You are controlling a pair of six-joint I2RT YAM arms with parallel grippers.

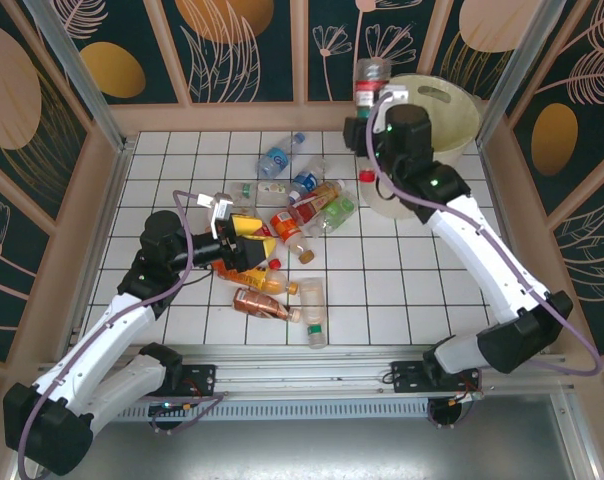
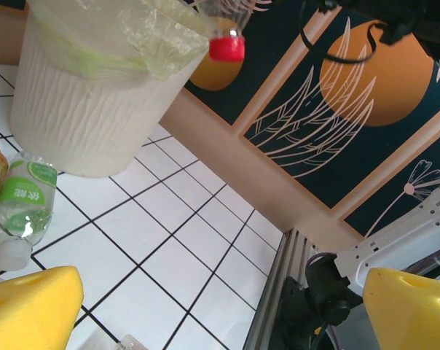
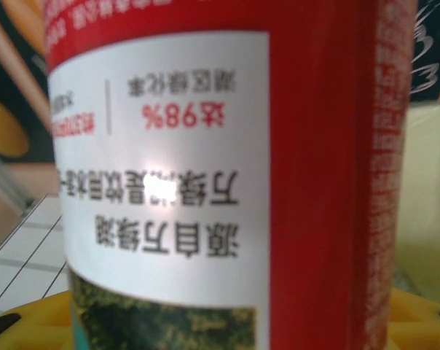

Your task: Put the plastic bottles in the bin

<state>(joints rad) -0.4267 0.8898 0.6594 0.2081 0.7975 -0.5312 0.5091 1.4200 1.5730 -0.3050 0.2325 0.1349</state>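
One bottle (image 1: 370, 88) held at the bin (image 1: 450, 112) rim, other bottles (image 1: 282, 225) piled on the desk (image 1: 402, 290).
Right hand (image 1: 367, 118) clamps it beside the opening; released here it may fall outside. Left wrist view shows its red cap (image 2: 226, 47) just off the rim; left hand (image 1: 248, 240) gapes, empty.

- My left arm (image 1: 107, 335) reaches forward from its base on the left side, with the wrist raised.
- My left gripper (image 1: 252, 240) points toward the middle. Its yellow fingers (image 2: 30, 310) are spread wide with nothing between them.
- My right arm (image 1: 487, 255) stretches to the left side of the bin.
- My right gripper (image 1: 367, 120) is raised and clamped on a red-labelled bottle (image 3: 205, 182).
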